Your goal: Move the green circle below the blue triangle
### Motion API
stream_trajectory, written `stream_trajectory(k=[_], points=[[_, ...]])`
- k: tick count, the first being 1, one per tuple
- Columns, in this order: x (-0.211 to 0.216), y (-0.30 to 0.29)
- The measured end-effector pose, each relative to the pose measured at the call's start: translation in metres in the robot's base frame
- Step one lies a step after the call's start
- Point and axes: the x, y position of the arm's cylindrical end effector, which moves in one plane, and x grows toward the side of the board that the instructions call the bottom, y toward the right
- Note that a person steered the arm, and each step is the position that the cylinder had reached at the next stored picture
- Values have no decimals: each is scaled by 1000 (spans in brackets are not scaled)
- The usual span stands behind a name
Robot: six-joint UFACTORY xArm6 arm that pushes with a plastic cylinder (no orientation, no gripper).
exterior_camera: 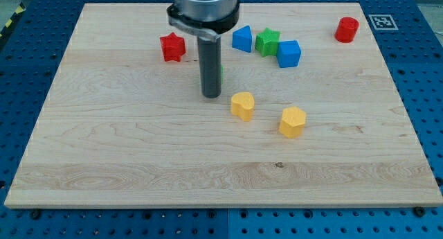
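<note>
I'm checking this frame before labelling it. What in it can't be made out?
- Green circle: camera view, only a green sliver shows; the rod hides the rest, shape unreadable.
- My tip: whether it touches that block cannot be told.
- Arm: cut off by the view's top.

Lighting is bright, even and diffuse from overhead, leaving only short soft shadows beneath the blocks on the pale wooden counter, no strong glare, sharp focus across the surface, and slight perspective taper toward the view's top.
</note>
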Motion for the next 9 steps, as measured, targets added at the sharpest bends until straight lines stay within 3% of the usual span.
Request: stream_trajectory(k=[2, 4, 6, 7, 9], points=[[-27, 22], [-28, -29], [-79, -54], [-80, -54], [-38, -47]])
